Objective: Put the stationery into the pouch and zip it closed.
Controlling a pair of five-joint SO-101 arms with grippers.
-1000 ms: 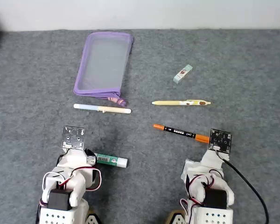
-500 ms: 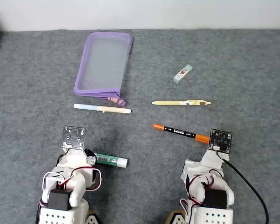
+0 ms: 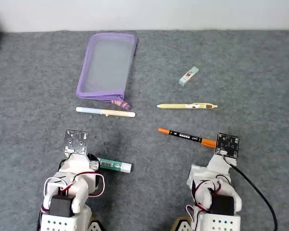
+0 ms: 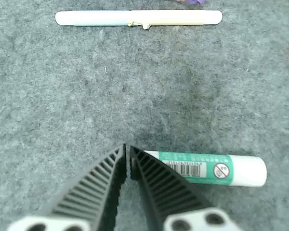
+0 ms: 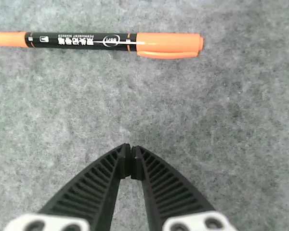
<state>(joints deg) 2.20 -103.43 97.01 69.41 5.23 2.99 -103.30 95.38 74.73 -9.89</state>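
A purple mesh pouch [image 3: 107, 65] lies flat at the back left of the grey mat. In front of it rests a pale blue-and-yellow pen [image 3: 105, 112] [image 4: 138, 18]. A green-and-white glue stick [image 3: 114, 165] [image 4: 207, 169] lies right beside my left gripper [image 4: 127, 150], which is shut and empty. A yellow pen [image 3: 187, 106] and a small eraser [image 3: 188, 76] sit at the back right. The orange marker [image 3: 187, 137] [image 5: 96, 41] lies just ahead of my right gripper [image 5: 130, 150], also shut and empty.
Both arm bases stand at the near edge, left [image 3: 70, 192] and right [image 3: 214, 192]. A black cable [image 3: 255, 192] trails off the right arm. A white wall [image 3: 144, 14] borders the mat at the back.
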